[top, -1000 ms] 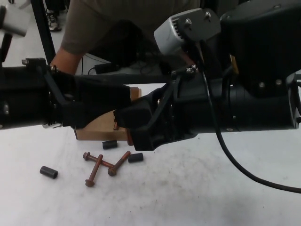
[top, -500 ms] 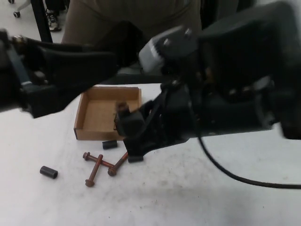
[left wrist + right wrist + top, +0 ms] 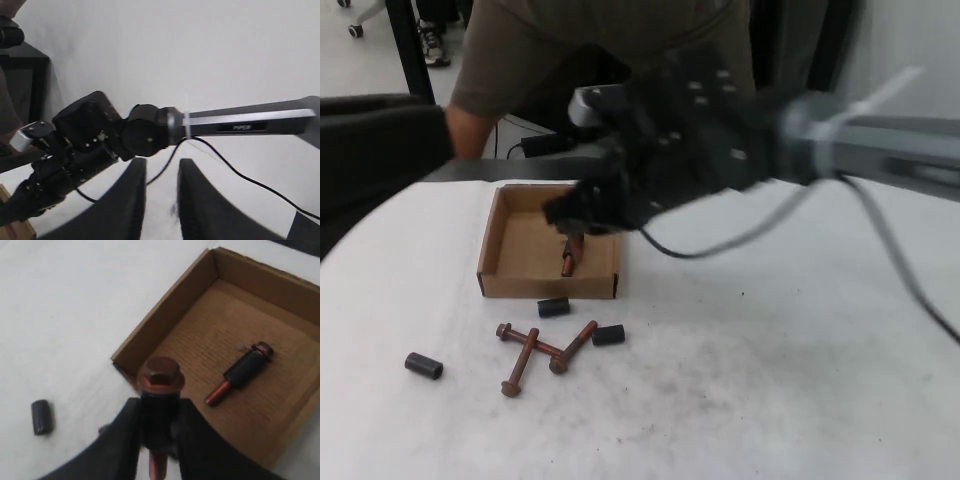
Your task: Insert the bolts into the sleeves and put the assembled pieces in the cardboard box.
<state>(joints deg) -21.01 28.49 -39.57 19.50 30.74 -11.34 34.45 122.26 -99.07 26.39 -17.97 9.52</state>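
My right gripper [image 3: 159,410] has its fingers [image 3: 125,440] clamped on an assembled piece [image 3: 160,377], the bolt's coppery head standing proud of the black sleeve. It hangs over the cardboard box [image 3: 165,325], above one wall near a corner rather than squarely over the floor. One finished piece [image 3: 242,372] lies flat inside the box. My worry is the drop. If I let go from here, I judge the piece could clip that wall and tumble out onto the bench [image 3: 770,400], or strike the piece inside and bounce. The sleeve is probably only slid onto the bolt, so a tilted release might let the two part. My left gripper [image 3: 161,200] is held well away from the box, its fingers [image 3: 131,200] apart with nothing between them. A loose sleeve [image 3: 553,307] sits just outside the box wall nearest the arms. A little farther out from that wall are another sleeve [image 3: 608,335] and three loose bolts [image 3: 535,348] lying crossed, and a third sleeve [image 3: 423,366] lies well apart from the box. The right arm's cable [image 3: 720,245] loops low beside the box and could drag on its rim if I swing carelessly.
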